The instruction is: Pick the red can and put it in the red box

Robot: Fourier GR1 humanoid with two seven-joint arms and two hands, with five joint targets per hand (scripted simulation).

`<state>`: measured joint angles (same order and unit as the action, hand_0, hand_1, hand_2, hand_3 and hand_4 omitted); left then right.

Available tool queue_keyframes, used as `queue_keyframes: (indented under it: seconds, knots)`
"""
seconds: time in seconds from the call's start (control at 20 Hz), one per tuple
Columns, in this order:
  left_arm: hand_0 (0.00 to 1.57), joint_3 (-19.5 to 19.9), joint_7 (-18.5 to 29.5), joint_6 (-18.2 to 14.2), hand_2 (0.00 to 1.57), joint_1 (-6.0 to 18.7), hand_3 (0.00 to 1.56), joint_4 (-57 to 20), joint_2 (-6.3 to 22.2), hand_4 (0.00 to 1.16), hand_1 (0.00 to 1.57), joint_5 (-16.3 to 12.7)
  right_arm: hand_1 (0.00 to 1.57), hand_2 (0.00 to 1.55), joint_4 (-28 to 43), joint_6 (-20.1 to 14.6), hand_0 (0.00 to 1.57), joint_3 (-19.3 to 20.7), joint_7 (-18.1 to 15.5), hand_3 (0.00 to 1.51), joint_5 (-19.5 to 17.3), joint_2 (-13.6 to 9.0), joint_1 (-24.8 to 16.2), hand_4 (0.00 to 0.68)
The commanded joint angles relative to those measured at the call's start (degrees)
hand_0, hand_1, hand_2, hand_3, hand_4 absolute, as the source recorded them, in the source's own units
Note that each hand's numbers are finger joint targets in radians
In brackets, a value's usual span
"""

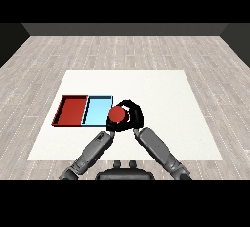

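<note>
Holding: the right hand curls round the can, fingers wrapped over its far side and right flank.
Can: red top faces the head view, so its long axis looks upright; it sits at the blue tray's right near corner, overlapping that edge in the view. Whether it is lifted or on the table, I cannot tell.
Red tray: left of the blue tray, touching it side by side.
Direction: the red tray lies to the can's left, with the blue tray between them.
Left hand: just near of the can, below the blue tray's right near corner; its fingers are hidden, so its state cannot be told.
Judgement: the coming move likely carries the can leftward over the blue tray, upright, to the red tray.
Risk: letting go too soon would put it in the blue tray.
</note>
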<state>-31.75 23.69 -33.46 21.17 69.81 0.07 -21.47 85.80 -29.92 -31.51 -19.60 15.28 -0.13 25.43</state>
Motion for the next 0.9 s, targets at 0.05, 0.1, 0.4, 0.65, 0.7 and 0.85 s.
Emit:
queue_keyframes:
  seconds: [0.05,0.1,0.4,0.65,0.7,0.85]
  knots:
    - [1.57,1.19,4.15,0.87,1.57,0.53,1.51,1.03,-0.07,1.15,1.57,-1.16,0.00,0.00,-0.74,-0.50,0.00,0.00,5.36,0.00,-3.48,0.12,-0.35,0.000]
    - [1.57,1.15,4.31,0.88,1.57,0.56,1.51,0.91,-0.07,1.15,1.57,-1.29,0.00,0.00,-0.65,-0.45,0.00,0.02,5.96,0.00,-4.13,0.12,-0.40,0.000]
    - [1.57,1.94,4.11,-0.80,1.57,0.43,1.50,0.16,-0.06,1.14,1.57,0.16,0.00,0.00,-5.93,-2.25,0.00,-0.80,5.07,0.00,-0.85,0.12,4.74,0.000]
    - [1.57,-0.40,4.14,-2.24,1.57,-0.68,1.50,1.71,-0.05,1.14,1.57,-0.24,0.00,0.00,-0.82,2.65,0.00,5.19,8.01,0.00,-3.33,-0.65,-0.24,0.000]
    - [1.57,0.78,5.50,-3.04,1.57,3.62,1.49,-1.91,-0.05,1.13,1.57,-1.15,0.00,0.00,0.05,0.64,0.00,2.97,9.90,0.00,-5.34,0.11,-0.19,0.000]
    - [1.57,0.07,2.25,-2.63,1.57,-2.16,1.48,4.01,0.95,1.13,1.57,2.87,0.00,0.00,4.56,1.10,0.00,3.30,13.44,0.00,-6.99,0.10,-1.61,0.000]
